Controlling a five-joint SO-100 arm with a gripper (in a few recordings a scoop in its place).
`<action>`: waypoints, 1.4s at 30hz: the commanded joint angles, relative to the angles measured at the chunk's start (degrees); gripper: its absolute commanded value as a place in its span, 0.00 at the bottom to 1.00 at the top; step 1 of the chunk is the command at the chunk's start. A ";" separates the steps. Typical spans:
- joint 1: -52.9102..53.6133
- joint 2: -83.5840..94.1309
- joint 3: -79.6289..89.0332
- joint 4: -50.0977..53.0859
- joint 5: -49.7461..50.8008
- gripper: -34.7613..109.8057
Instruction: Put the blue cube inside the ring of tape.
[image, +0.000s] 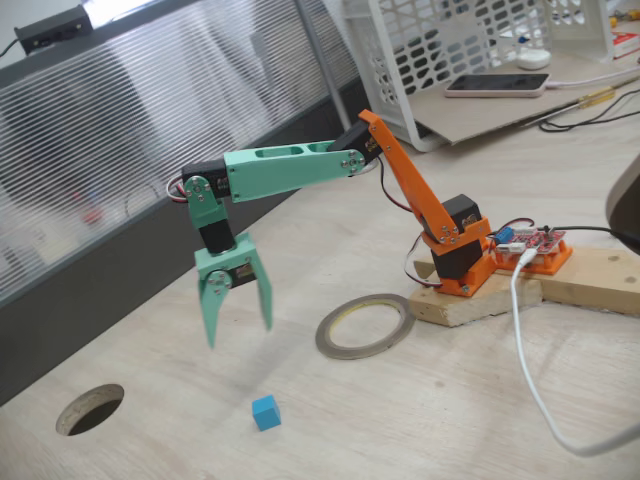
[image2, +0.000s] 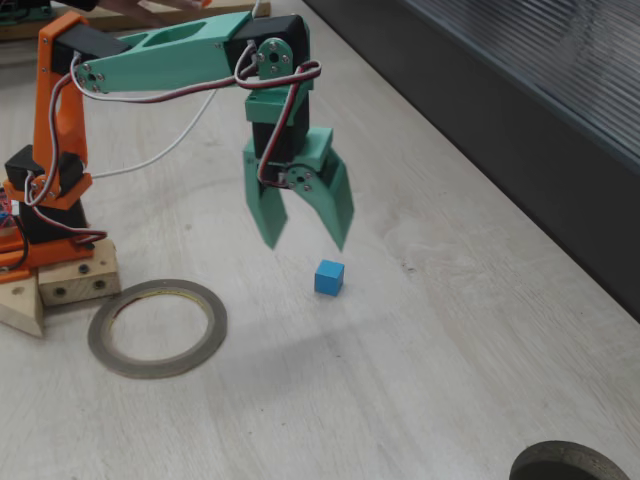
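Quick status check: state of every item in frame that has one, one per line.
gripper: open, empty, hanging above the table, fingers pointing down
blue cube: resting on the table, free, outside the ring, below the gripper
ring of tape: lying flat, nothing inside
table hole: open, nothing in it
phone: lying flat, screen dark
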 joint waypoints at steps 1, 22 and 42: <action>-1.23 0.53 -0.79 6.24 0.88 0.65; -1.58 0.44 -0.97 6.24 0.79 0.65; -6.06 -4.83 -1.14 0.79 0.44 0.65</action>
